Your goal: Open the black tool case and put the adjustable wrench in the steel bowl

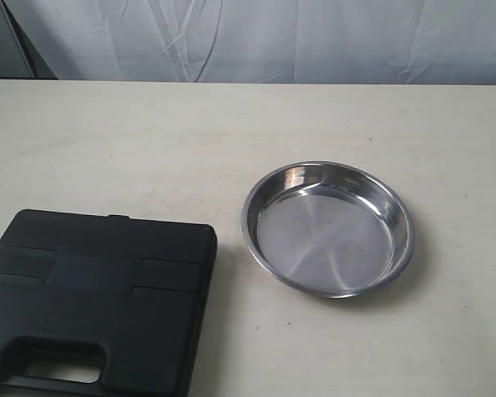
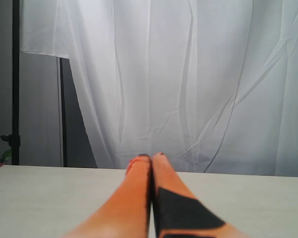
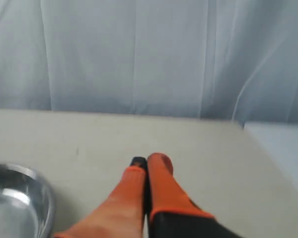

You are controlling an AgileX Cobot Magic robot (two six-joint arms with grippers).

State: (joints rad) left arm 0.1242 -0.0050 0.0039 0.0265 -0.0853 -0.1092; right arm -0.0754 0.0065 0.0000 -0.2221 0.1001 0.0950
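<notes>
**Case shut, bowl bare, both grippers closed**

The adjustable wrench shows in no view. The black tool case [image 1: 99, 298] lies flat and shut on the table [image 1: 149, 141], handle toward the camera, running off the lower left corner of the exterior view. The steel bowl [image 1: 331, 240] sits to its right, apart from it, showing only its bare flat bottom. Open tabletop runs from both to the white curtain [image 1: 256, 37]. The left gripper [image 2: 151, 157] and right gripper [image 3: 148, 161] have their fingers pressed together, holding nothing.
</notes>
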